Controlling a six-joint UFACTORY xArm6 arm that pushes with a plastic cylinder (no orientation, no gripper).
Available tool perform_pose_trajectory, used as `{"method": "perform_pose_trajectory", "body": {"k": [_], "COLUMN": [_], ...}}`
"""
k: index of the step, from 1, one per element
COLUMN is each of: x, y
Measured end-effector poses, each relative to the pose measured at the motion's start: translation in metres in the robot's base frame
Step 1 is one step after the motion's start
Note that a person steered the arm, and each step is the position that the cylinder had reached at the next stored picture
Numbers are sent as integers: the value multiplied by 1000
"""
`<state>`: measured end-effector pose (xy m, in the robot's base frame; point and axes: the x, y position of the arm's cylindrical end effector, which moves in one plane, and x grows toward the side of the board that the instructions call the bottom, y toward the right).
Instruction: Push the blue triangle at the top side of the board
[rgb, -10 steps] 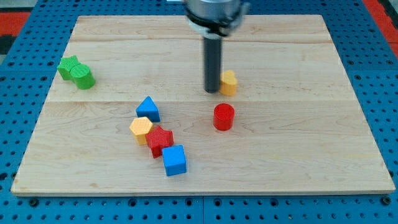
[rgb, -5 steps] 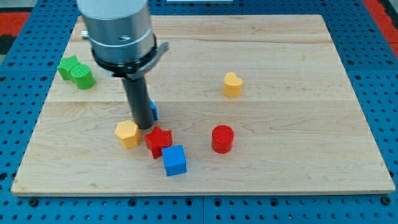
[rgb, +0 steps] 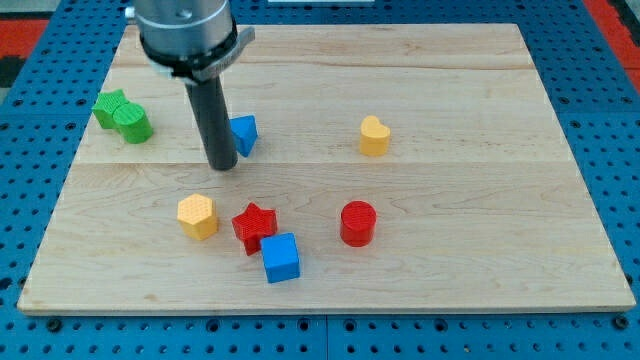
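Note:
The blue triangle lies on the wooden board, left of centre in the upper half. My tip rests on the board just below and to the left of it, with the dark rod touching or almost touching the triangle's left side and hiding part of it.
A yellow hexagon, a red star and a blue cube sit below the tip. A red cylinder and a yellow heart-shaped block lie to the right. Two green blocks sit at the left edge.
My tip swept from the centre to the left, then moved up the view. The blue triangle went up with it. The yellow hexagon shifted mostly to the left, and the red cylinder down the view.

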<state>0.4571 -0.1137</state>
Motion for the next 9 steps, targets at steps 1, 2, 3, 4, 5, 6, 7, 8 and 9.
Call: {"method": "perform_pose_trajectory", "body": {"k": [1,2,3,4,5,6,7,8,9], "x": [-12,-84,-124,-71,-91,-142,-185,-187,-187], "y": [19,42,35,40,-8,16,53,82,78]}}
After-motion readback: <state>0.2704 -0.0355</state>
